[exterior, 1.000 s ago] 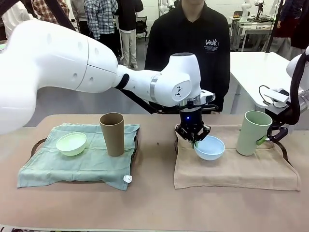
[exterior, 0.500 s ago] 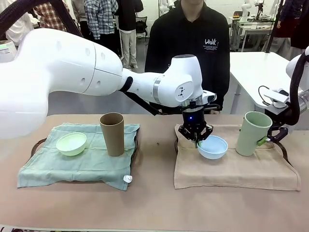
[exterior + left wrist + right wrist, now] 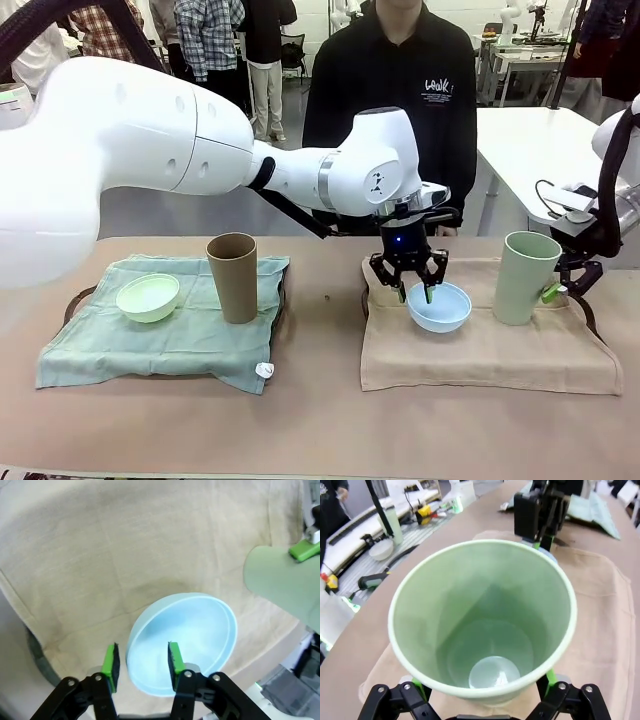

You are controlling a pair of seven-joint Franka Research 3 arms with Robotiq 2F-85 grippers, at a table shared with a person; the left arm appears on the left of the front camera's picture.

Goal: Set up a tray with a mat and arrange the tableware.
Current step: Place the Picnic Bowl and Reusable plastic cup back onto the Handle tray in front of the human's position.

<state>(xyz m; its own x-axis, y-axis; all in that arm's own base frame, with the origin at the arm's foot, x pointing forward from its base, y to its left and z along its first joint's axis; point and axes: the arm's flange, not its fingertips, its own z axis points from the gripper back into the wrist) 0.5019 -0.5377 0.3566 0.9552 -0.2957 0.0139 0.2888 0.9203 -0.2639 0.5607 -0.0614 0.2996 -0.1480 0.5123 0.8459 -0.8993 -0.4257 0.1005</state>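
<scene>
Both trays look dressed: left one has the green mat (image 3: 160, 335) with the pale green bowl (image 3: 148, 297) and brown cup (image 3: 232, 277) on it, upright.

Right side, the beige mat (image 3: 480, 345) carries the light blue bowl (image 3: 439, 307) and the pale green cup (image 3: 526, 277), standing near each other but apart.

Left gripper (image 3: 414, 291) sits right over the blue bowl's left rim; in the left wrist view the fingers (image 3: 110, 661) are spread, rim passing between them, no pinch visible. Reads as released. Step in hand, my call: clear out. Lift straight up so neither pad hooks the rim and drags the bowl.

Right gripper (image 3: 566, 286) is at the far side of the cup; right wrist view shows the pads (image 3: 417, 687) flanking its middle, jaws wide. Released, I'd say. Back off level, away from the wall, or the tall cup tips.

Person's torso (image 3: 400, 90) stands behind the table.
</scene>
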